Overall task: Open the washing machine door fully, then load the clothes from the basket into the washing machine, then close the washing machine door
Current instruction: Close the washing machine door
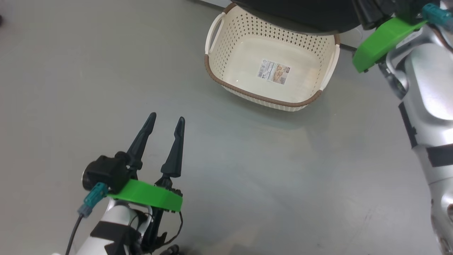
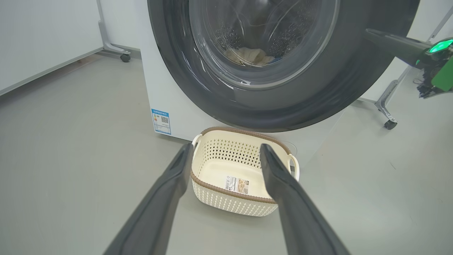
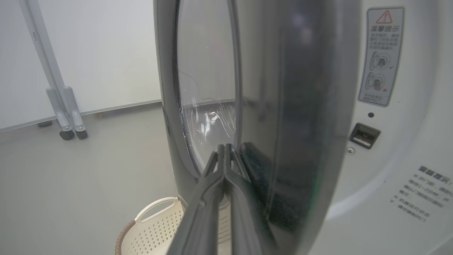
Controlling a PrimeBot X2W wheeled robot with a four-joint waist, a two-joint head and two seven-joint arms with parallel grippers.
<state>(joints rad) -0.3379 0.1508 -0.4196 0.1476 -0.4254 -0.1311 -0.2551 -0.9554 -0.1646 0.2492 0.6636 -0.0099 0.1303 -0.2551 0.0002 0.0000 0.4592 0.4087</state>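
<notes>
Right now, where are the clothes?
In the left wrist view, top centre, the clothes lie low inside the washing machine, seen through the glass of the washing machine door, above the empty basket on the floor.

Warning label [image 3: 380,56] headed "温馨提示" and QR-coded blue label [image 2: 161,121] on the washing machine [image 3: 382,177]; barcode sticker [image 1: 275,72] in the basket [image 1: 276,35].

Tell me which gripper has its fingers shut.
The right gripper: its fingers meet at the washing machine door rim, while the left gripper has them spread.
</notes>
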